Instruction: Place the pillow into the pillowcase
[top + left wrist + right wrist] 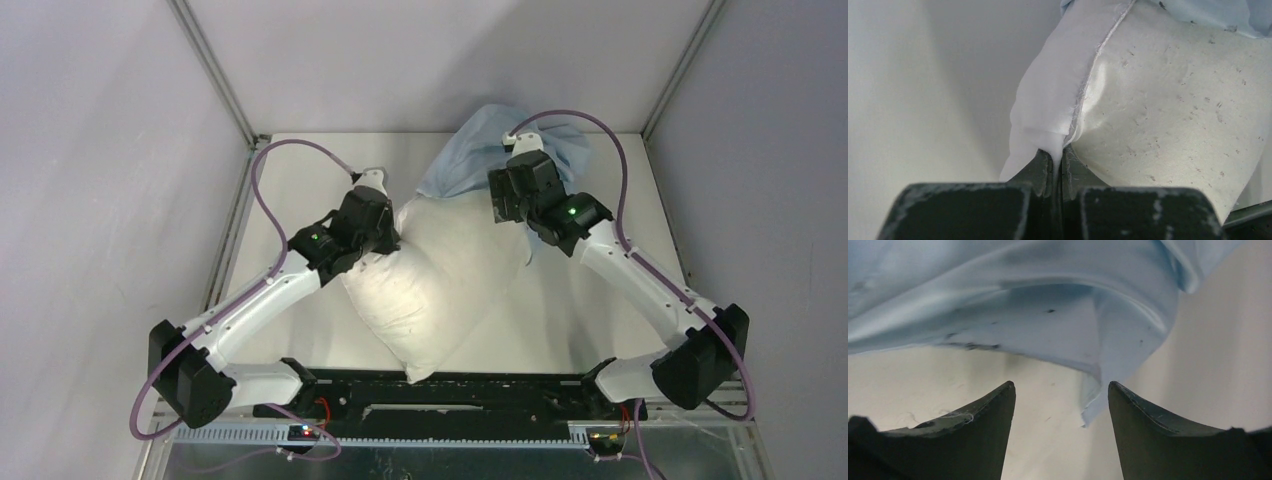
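The plump white pillow lies across the middle of the table, its far end tucked under the light blue pillowcase bunched at the back. My left gripper is shut on the pillow's left seam edge; in the left wrist view the white fabric is pinched between the jaws of that gripper. My right gripper hovers at the pillowcase's near edge, open. In the right wrist view a loose blue corner hangs between the spread fingers of the gripper, touching neither; the blue pillowcase fills the top.
White enclosure walls with metal corner posts surround the table. A black rail runs along the near edge between the arm bases. Purple cables loop over both arms.
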`<action>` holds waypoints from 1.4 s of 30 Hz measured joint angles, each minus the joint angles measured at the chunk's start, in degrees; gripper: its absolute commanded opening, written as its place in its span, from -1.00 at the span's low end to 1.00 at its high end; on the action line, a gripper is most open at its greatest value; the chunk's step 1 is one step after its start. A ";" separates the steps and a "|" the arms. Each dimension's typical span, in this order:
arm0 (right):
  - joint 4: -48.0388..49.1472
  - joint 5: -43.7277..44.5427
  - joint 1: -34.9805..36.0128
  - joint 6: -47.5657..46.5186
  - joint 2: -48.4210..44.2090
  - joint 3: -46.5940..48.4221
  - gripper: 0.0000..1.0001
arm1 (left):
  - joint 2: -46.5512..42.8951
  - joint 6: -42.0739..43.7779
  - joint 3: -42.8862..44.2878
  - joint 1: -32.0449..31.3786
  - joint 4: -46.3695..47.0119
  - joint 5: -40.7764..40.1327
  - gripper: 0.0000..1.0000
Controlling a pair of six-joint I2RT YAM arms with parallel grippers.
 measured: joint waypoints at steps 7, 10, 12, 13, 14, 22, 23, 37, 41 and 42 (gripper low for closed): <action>4.02 3.65 -4.61 -2.03 3.41 -2.38 0.21 | 0.00 0.07 -0.15 0.00 0.02 -0.35 -1.00; 6.73 3.76 -5.84 -2.91 5.31 -2.38 -0.15 | 0.00 0.07 -0.15 0.00 0.02 -0.37 -1.00; 8.28 3.74 -6.10 -3.41 6.60 -2.38 -0.78 | 0.00 0.07 -0.15 0.04 0.02 -0.39 -1.00; 8.90 3.72 -6.12 -3.61 7.21 -2.36 -1.00 | 0.00 0.04 -0.15 0.09 0.02 -0.37 -1.00; 9.01 3.67 -6.08 -3.61 7.87 -2.12 -1.00 | 0.00 0.00 -0.15 0.26 0.04 -0.35 -1.00; -1.14 3.72 8.72 0.11 10.54 12.09 -1.00 | 3.17 -2.69 -0.09 2.95 2.25 0.09 -1.00; -1.92 3.34 12.81 0.87 10.51 13.44 -1.00 | 4.15 -3.37 -0.09 3.78 2.62 0.07 -1.00; -4.50 -4.96 10.16 6.49 11.72 9.16 0.10 | 15.80 -10.03 5.75 12.55 6.93 7.85 -0.06; -3.43 -4.96 9.20 6.49 9.46 7.15 0.42 | 15.72 -7.34 9.44 14.21 6.51 7.13 0.63; -3.23 -4.98 8.66 6.64 8.02 5.68 0.44 | 14.99 -6.67 10.05 14.53 6.32 6.43 0.76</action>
